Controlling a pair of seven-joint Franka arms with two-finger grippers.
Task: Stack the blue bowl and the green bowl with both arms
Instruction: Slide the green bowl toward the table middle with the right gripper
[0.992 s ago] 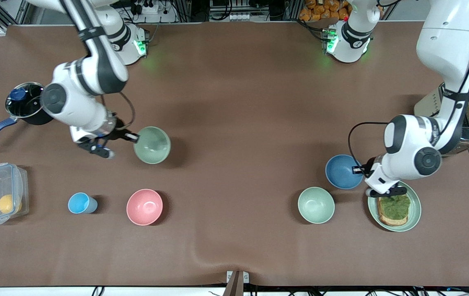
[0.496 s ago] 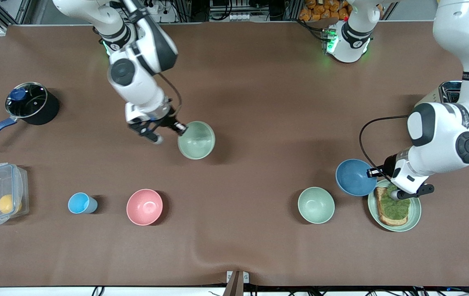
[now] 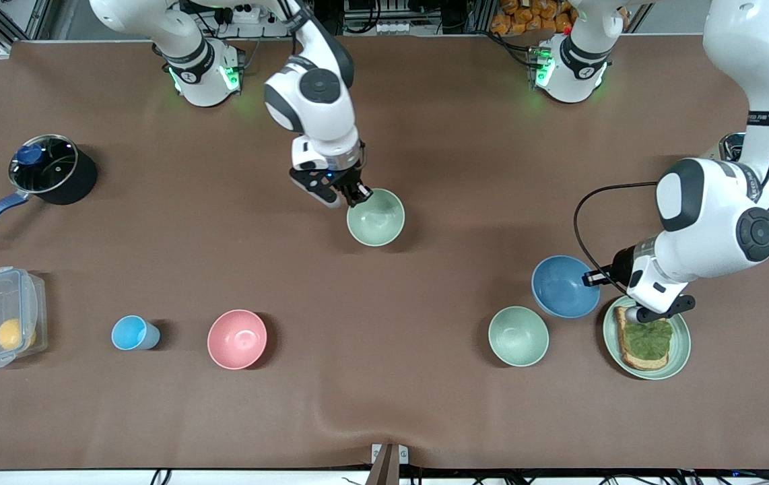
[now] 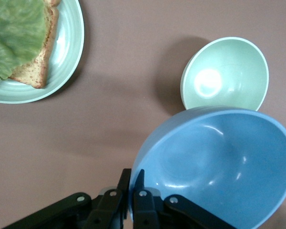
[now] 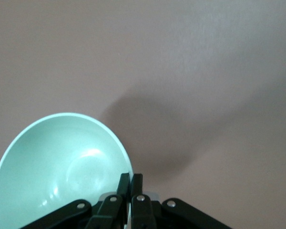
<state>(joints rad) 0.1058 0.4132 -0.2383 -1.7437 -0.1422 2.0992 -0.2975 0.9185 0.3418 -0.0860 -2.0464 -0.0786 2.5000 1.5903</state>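
Above the counter [image 3: 425, 135] centre, green bowl [image 3: 376, 217] hangs pinched at its 10 o'clock rim by right tool [image 3: 356, 195]. Blue bowl [image 3: 565, 286], left tool [image 3: 593, 277] clamping its 3 o'clock rim, hangs tilted beside the toast plate [image 3: 682, 343]. Both look light, rigid, slick; thin rims are the only hold.

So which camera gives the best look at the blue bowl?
The left wrist view: the blue bowl looms large at its lower right, its rim pinched by the left gripper. The front view shows it whole but small, beside the toast plate. The right wrist view misses it.
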